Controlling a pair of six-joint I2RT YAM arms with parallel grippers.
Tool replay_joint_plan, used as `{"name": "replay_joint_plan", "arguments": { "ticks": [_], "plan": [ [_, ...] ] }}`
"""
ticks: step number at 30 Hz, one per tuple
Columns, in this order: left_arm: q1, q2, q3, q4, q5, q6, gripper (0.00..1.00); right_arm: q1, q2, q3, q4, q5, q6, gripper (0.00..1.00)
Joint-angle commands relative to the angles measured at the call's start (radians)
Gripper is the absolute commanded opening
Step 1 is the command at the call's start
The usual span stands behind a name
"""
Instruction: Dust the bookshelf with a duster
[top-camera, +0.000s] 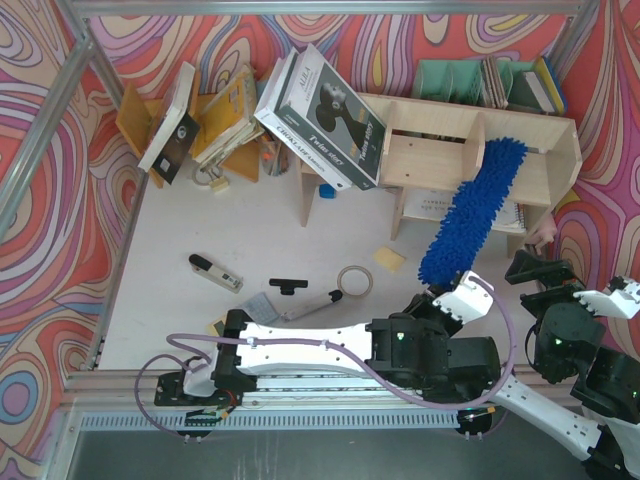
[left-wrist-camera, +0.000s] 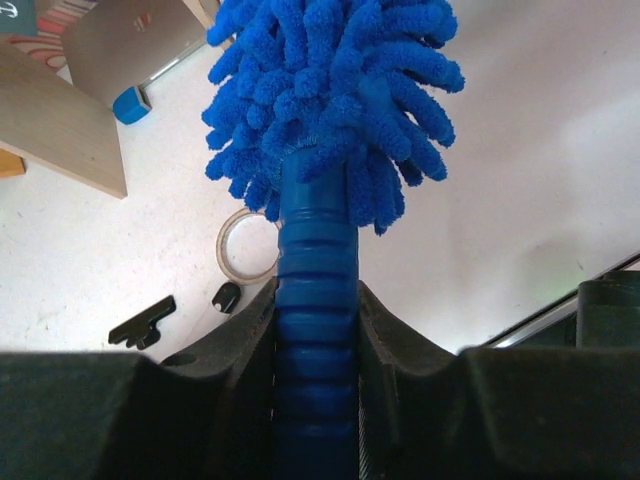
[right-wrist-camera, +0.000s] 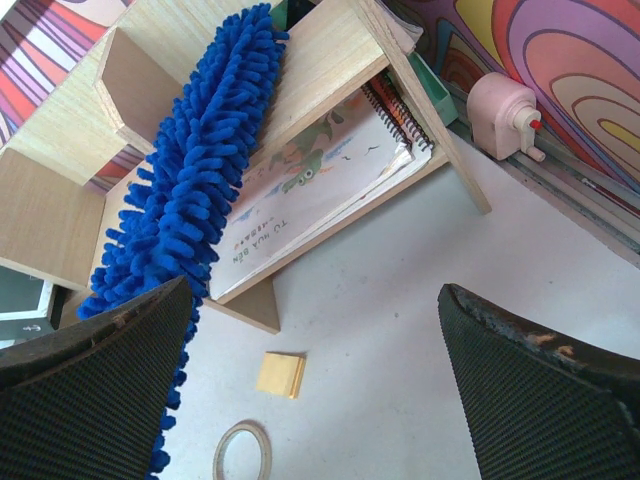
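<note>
White table (top-camera: 170, 290) carries everything. Bookshelf (top-camera: 430, 160) sits at the far right: pale plywood, open compartments. A spiral notebook (right-wrist-camera: 310, 190) lies flat in the lower right one. Big printed box (top-camera: 320, 120) overlaps the shelf's left end, tilted.

Duster (top-camera: 475, 205) runs diagonally. Its fluffy tip is up on the shelf's top board near the right end, the strands lie across the front edge, and the handle points down toward the arms.

Left gripper (left-wrist-camera: 317, 300): 2 fingers clamped on the ribbed blue handle, just below the strands.

Right gripper (right-wrist-camera: 315, 350): fingers wide apart with nothing between them, over the table in front of the shelf's right end, just beside the duster.

Tape roll (top-camera: 353, 281) and yellow sticky pad (top-camera: 389, 259) lie on the table left of the duster, not touching it.
</note>
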Motion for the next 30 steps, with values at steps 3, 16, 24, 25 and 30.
{"name": "replay_joint_plan", "arguments": {
  "ticks": [3, 16, 24, 25, 30],
  "plan": [
    [-0.022, -0.069, -0.020, 0.113, -0.149, 0.035, 0.00, 0.001, -0.013, -0.015, 0.000, 0.020, -0.002, 0.99],
    [-0.076, -0.099, -0.081, 0.402, -0.212, 0.291, 0.00, 0.001, -0.011, -0.015, 0.000, 0.019, -0.003, 0.99],
    [-0.073, -0.126, -0.169, 0.427, -0.178, 0.254, 0.00, 0.001, -0.041, -0.013, -0.013, 0.019, 0.019, 0.99],
    [-0.070, -0.126, -0.175, 0.424, -0.163, 0.245, 0.00, 0.001, -0.048, -0.015, -0.010, 0.019, 0.020, 0.99],
    [-0.029, -0.131, -0.195, 0.360, -0.030, 0.143, 0.00, 0.001, -0.048, -0.019, -0.004, 0.018, 0.014, 0.99]
  ]
}}
